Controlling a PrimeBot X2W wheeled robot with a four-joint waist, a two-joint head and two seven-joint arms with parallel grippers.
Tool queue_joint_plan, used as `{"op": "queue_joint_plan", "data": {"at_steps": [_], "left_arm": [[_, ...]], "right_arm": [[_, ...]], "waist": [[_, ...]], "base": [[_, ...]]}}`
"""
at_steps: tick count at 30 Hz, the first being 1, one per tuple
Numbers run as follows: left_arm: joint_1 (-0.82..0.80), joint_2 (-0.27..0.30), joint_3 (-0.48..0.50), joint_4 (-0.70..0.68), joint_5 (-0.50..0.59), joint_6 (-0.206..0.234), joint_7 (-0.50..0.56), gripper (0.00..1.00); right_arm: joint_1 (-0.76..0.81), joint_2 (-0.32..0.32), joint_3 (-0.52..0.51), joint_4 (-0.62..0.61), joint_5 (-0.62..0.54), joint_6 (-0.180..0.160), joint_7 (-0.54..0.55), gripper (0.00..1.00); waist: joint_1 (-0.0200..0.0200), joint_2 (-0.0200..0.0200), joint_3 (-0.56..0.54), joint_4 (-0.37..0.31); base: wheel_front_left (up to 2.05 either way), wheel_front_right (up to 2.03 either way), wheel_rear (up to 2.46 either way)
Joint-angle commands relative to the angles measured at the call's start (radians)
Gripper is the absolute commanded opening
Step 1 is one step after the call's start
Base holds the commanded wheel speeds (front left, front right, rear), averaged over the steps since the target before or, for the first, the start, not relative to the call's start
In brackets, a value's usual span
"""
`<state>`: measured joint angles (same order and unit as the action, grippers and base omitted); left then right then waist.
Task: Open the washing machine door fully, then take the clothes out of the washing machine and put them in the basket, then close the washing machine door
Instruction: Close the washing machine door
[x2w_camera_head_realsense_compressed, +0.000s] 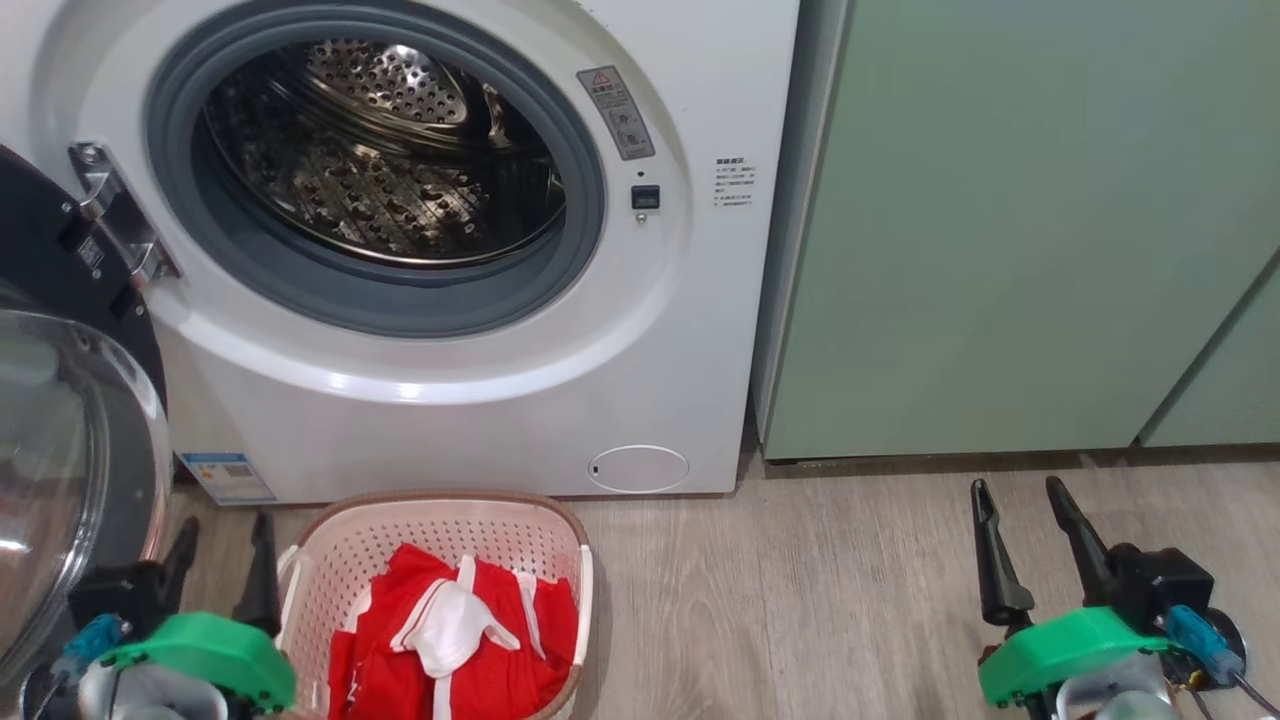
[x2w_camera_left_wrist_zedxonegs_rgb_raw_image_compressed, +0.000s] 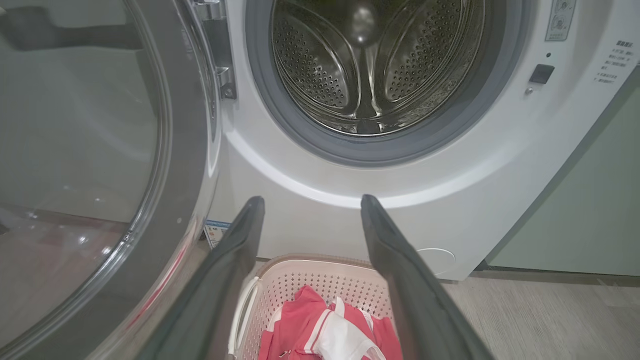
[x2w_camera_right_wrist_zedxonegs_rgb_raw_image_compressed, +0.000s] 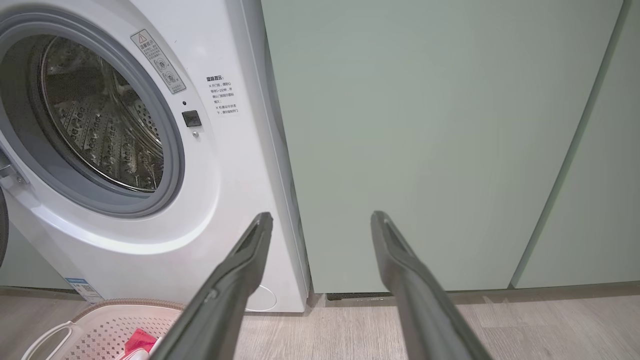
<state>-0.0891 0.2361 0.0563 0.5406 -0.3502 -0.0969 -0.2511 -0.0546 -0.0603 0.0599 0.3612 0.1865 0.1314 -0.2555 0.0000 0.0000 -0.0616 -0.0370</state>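
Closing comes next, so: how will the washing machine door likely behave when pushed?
The washing machine door hangs on a metal hinge, so it should swing as one rigid piece. Its bulging glass looks glossy, so a push there may slip.

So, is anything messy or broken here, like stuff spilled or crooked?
No, nothing looks broken or spilled. The bright red clothes with white trim lie piled inside the cream perforated plastic basket. The round black-rimmed glass door of the white front-loading washing machine hangs wide open, that's all.
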Motion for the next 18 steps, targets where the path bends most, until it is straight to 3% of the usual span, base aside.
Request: {"op": "queue_joint_plan", "data": {"at_steps": [1, 18], "left_arm": [[-0.063, 0.017, 0.042, -0.022, 0.015, -0.004, -0.011, 1.00], [-0.087, 0.002, 0.051, 0.009, 0.048, -0.031, -0.011, 1.00]], "right_arm": [[-0.023, 0.003, 0.019, -0.029, 0.004, -0.001, -0.006, 1.00], [-0.023, 0.005, 0.016, -0.033, 0.001, -0.001, -0.006, 1.00]], "waist": [[0.0000, 0.0000, 0.000, 0.001], [0.0000, 0.0000, 0.013, 0.001]], "base": [[0.00, 0.00, 0.00], [0.00, 0.00, 0.00]]}}
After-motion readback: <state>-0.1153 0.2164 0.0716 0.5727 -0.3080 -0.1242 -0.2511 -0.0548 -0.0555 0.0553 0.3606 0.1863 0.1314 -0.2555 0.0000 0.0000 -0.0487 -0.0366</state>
